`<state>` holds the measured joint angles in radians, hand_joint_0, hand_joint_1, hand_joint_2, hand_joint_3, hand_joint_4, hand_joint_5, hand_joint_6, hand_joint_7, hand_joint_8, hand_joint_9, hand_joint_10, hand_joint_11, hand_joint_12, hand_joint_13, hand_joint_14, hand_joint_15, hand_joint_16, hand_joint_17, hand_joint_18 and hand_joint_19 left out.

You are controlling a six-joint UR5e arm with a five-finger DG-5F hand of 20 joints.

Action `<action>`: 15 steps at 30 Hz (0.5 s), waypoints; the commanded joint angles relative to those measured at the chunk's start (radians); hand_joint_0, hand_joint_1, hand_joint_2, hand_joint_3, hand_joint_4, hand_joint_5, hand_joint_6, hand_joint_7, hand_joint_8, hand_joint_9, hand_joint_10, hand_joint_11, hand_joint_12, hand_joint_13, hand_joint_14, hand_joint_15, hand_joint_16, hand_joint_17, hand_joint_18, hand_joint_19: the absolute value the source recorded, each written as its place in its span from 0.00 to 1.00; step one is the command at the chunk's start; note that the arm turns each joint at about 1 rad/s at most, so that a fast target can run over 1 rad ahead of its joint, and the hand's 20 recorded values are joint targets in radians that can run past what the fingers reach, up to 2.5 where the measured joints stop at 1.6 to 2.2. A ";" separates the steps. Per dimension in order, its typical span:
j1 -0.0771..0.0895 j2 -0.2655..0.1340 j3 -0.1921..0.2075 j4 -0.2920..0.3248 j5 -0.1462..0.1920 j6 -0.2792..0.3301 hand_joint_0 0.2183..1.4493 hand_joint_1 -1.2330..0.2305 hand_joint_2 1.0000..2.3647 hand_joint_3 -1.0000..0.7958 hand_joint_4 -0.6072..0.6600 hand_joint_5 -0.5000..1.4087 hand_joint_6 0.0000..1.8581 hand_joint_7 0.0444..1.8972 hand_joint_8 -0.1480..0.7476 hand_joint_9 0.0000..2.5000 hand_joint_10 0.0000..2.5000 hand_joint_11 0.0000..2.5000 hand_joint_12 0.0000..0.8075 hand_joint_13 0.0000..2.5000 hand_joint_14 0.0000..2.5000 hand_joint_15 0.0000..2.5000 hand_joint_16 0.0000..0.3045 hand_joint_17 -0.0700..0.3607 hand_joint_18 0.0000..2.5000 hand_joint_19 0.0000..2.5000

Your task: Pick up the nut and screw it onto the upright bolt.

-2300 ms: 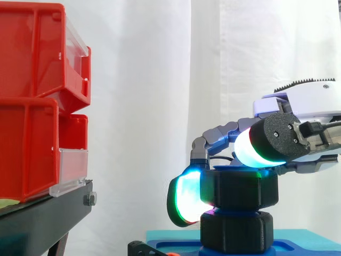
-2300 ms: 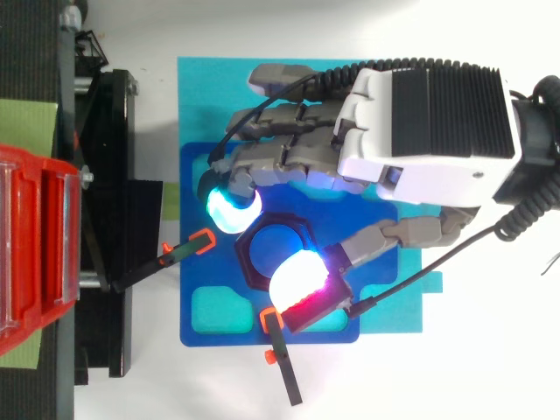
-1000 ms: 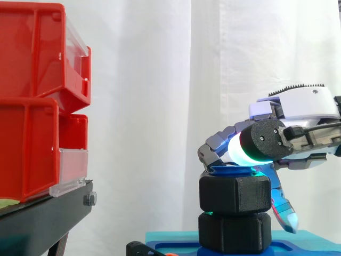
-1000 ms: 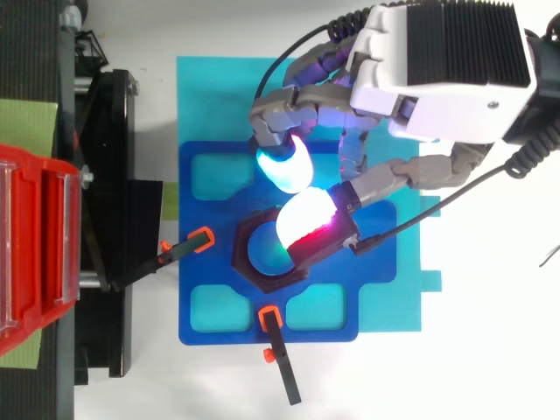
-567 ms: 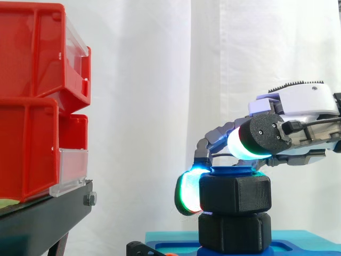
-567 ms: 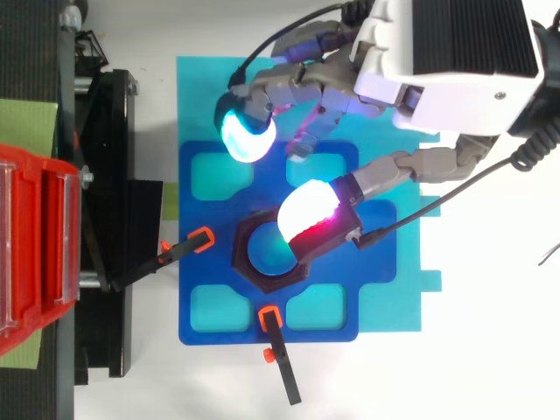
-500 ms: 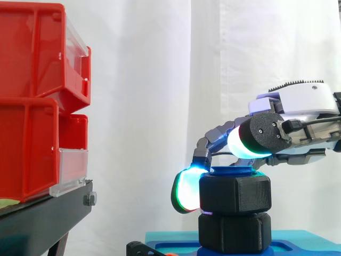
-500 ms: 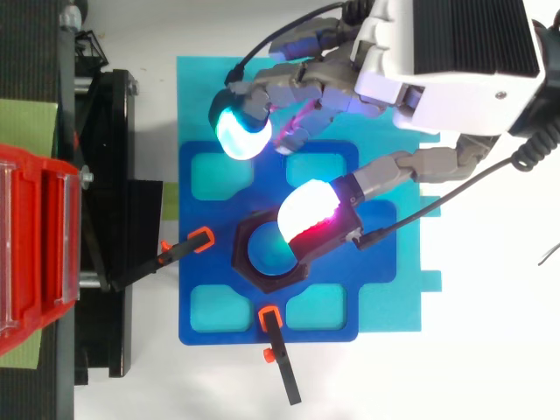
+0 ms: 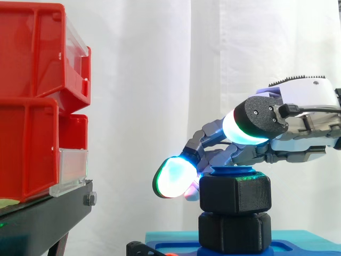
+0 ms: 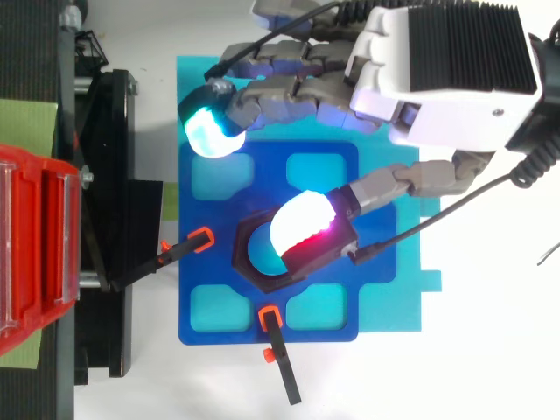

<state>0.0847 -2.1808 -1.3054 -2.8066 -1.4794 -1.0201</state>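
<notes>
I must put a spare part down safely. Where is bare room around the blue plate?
Free: the white table right of the lower clamp, below the teal mat; also the two lower pockets of the blue plate. Crowded: the nut in the middle, with the robot hand over it, and the plate's top edge under the fingers.

Cyan mat [image 10: 408, 308] on white table [image 10: 490, 372]

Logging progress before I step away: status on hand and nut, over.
Hand open, fingers held off the black hexagonal plastic nut. Nut sits on blue upright bolt. Thumb pad above it.
</notes>
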 commanded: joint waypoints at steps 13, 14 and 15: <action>0.061 0.001 0.000 0.001 0.042 0.002 0.20 0.72 0.00 0.28 0.56 0.17 0.27 0.32 0.38 0.09 0.00 0.00 0.40 0.01 0.00 0.00 0.14 0.38 0.00 0.00; 0.066 0.001 0.000 0.001 0.045 0.002 0.20 0.72 0.00 0.28 0.56 0.17 0.27 0.34 0.39 0.09 0.00 0.00 0.40 0.01 0.00 0.00 0.14 0.38 0.00 0.00; 0.067 0.001 0.001 0.001 0.047 0.002 0.20 0.72 0.00 0.28 0.56 0.17 0.27 0.34 0.39 0.09 0.00 0.00 0.40 0.01 0.00 0.00 0.14 0.38 0.00 0.00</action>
<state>0.1417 -2.1801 -1.3051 -2.8059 -1.4394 -1.0190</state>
